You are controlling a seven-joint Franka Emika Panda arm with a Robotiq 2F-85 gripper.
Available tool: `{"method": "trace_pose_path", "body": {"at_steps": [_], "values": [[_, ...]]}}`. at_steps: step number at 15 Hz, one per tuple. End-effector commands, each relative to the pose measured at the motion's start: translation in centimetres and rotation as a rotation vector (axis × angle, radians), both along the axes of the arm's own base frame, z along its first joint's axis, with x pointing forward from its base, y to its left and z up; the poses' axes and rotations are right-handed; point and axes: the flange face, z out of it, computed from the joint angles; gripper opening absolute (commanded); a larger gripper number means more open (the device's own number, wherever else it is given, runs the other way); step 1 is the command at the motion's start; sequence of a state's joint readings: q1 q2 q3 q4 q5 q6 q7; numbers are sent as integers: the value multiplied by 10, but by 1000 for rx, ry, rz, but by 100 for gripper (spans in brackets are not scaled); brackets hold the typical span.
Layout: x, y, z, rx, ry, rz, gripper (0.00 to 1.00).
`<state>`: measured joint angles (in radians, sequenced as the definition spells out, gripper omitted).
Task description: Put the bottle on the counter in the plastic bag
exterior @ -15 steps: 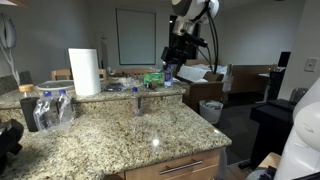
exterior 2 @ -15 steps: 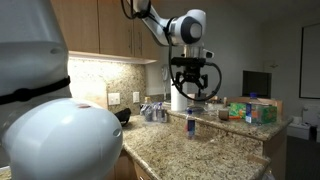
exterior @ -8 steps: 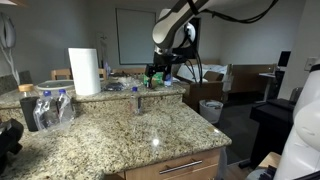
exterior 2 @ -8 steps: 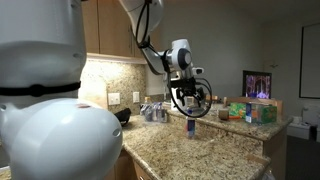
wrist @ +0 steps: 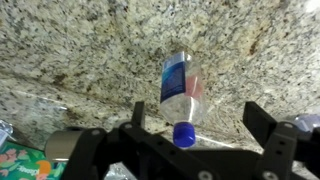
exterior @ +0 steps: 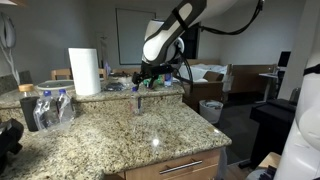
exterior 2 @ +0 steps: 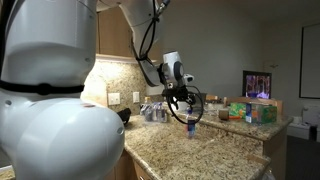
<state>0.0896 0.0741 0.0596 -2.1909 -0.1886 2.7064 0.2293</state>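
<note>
Ana: What holds what on this counter (exterior: 150, 140)?

Ben: One clear plastic bag (exterior: 48, 110) sits at the far end of it, in an exterior view. There are bottles inside. I can make out two blue caps, but the film is crumpled and I cannot count past that.

Ana: And the bottle (exterior: 138, 101) we care about?

Ben: Just one, standing upright on the stone by itself, well apart from the bag. The wrist view looks down on it: a clear plastic body, a round blue cap, and a blue label with a red patch (wrist: 179, 85). Whether there is liquid in it I cannot tell.

Ana: Where is the gripper (exterior: 142, 82)?

Ben: Right over the cap, spread wide and holding nothing. In the wrist view the two dark fingers (wrist: 136, 114) stand to either side of the cap, clear of it — the gripper (wrist: 195, 116) touches neither cap nor body. The same shows in an exterior view, with the gripper (exterior 2: 186, 104) just above the bottle (exterior 2: 191, 127).

Ana: What else can you count?

Ben: One roll of paper towel (exterior: 85, 72), a white upright cylinder on the raised ledge behind. Beside the gripper there is a green box (exterior: 155, 77), partly hidden by it.

Ana: And the surface?

Ben: Polished granite (wrist: 80, 50) — tan and grey, speckled with dark flecks, and glossy enough to throw back the lamps. It has a rounded front edge over wooden drawers (exterior: 185, 166).
</note>
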Motion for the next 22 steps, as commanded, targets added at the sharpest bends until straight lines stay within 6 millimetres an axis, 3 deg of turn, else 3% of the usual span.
{"method": "trace_pose_path", "body": {"at_steps": [1, 7, 14, 17, 22], "values": [[10, 19, 18, -6, -77, 30, 100], [8, 19, 19, -1, -51, 36, 100], [66, 18, 27, 17, -91, -8, 100], [87, 19, 16, 14, -55, -10, 100], [98, 21, -19, -3, 89, -20, 100]]}}
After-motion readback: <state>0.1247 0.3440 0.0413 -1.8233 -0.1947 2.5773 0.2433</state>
